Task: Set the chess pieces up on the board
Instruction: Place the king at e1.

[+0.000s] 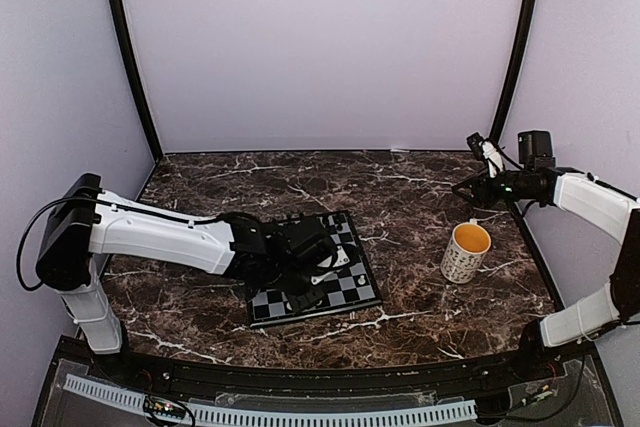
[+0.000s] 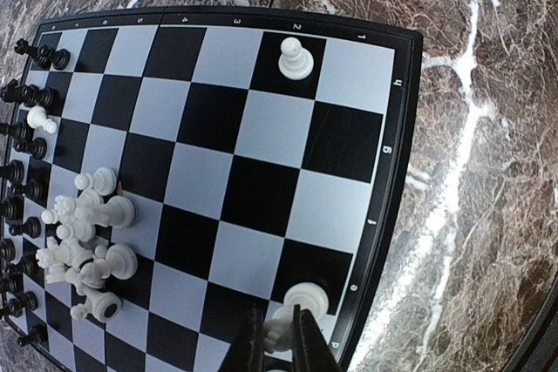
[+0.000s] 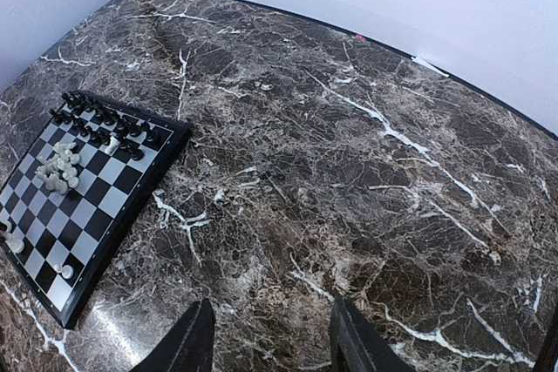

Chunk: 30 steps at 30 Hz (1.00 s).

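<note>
I have the board (image 1: 352,285) lying flat left of the desk's (image 1: 420,197) middle, toward the near edge, turned askew to the desk edges. It is glossy, with black and pale squares inside a thin dark rim. Black pieces (image 2: 26,128) crowd one side in rows. Beside them the white pieces (image 2: 87,241) lie heaped, smooth and knobbed, pointing every way. One pawn (image 2: 296,58) stands upright alone.

My left gripper (image 2: 279,328) is clenched on a held piece (image 2: 303,300) by the board's rim (round base poking past the fingertips). The right gripper (image 3: 277,337) hangs spread, grasping nothing, over veined brown marble near the right edge. A patterned mug (image 1: 466,250) stands between board and right edge.
</note>
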### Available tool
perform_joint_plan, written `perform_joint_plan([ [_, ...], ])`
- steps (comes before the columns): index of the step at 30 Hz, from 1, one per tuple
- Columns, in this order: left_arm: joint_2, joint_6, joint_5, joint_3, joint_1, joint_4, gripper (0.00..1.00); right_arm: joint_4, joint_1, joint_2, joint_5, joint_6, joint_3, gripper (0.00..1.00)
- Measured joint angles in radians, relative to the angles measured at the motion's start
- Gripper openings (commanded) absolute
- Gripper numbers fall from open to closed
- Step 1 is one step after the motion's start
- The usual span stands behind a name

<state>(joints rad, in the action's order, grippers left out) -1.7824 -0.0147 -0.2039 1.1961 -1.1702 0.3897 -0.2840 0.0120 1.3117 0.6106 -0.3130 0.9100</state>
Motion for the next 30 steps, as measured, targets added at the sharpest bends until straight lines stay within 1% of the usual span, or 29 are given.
perform_joint_plan([
  [12,-0.032,0.000,0.001,0.028,-0.001,-0.022,0.02,0.000,0.000,0.003,0.000,-0.004,-0.001,0.47],
  [23,-0.032,0.000,0.001,0.028,-0.014,-0.021,0.09,0.000,0.000,0.003,0.000,-0.007,-0.001,0.47],
  [30,-0.032,0.000,-0.002,0.028,-0.017,-0.021,0.10,0.000,0.000,0.003,0.000,-0.007,-0.002,0.47],
])
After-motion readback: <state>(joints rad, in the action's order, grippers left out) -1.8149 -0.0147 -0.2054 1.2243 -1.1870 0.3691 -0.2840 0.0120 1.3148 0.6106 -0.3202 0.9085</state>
